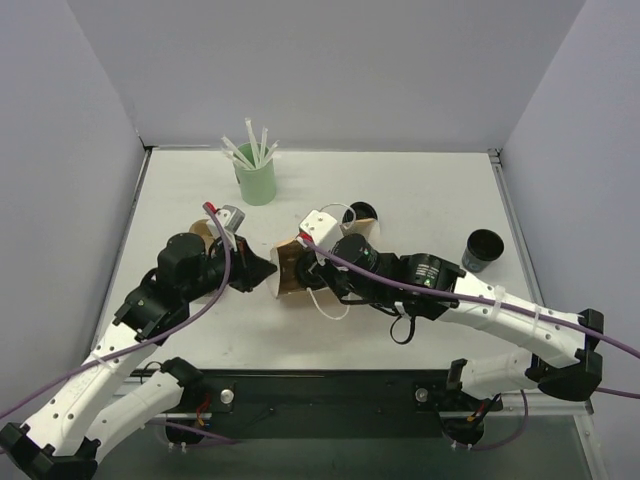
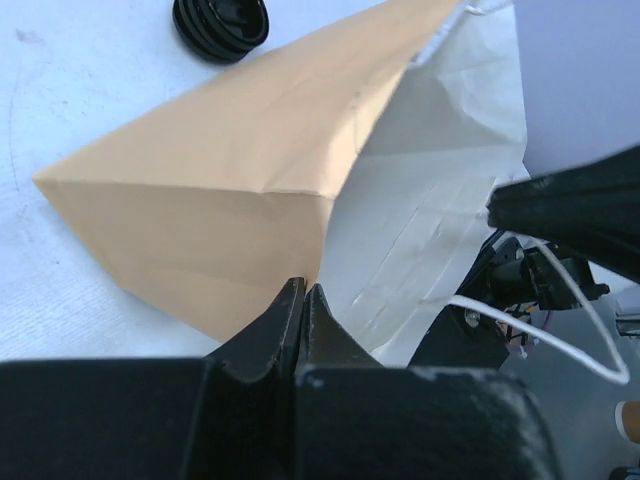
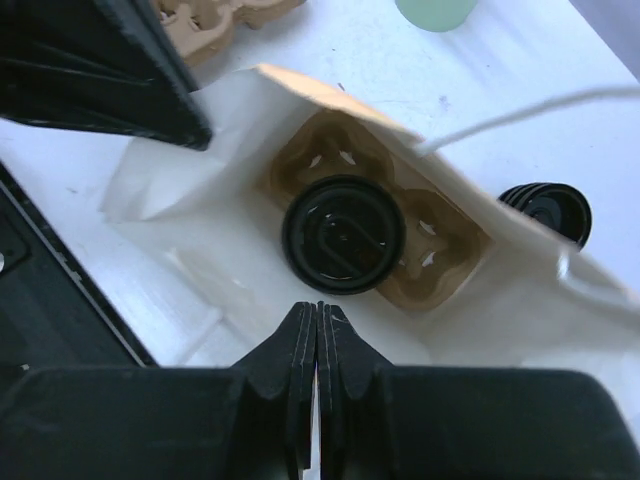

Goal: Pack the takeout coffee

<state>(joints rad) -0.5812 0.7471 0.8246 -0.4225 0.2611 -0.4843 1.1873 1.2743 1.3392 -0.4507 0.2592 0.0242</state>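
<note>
Black cup point(image 3: 343, 235) lies just beyond right gripper point(image 3: 317, 308).

I work at a white table point(image 1: 420, 190) boxed in by plain, pale lavender-grey walls: a back wall point(image 1: 330, 70), a left wall point(image 1: 50, 200) and a right wall point(image 1: 590, 150). A black strip point(image 1: 330, 390) edges the near side. The light is soft and even.
</note>
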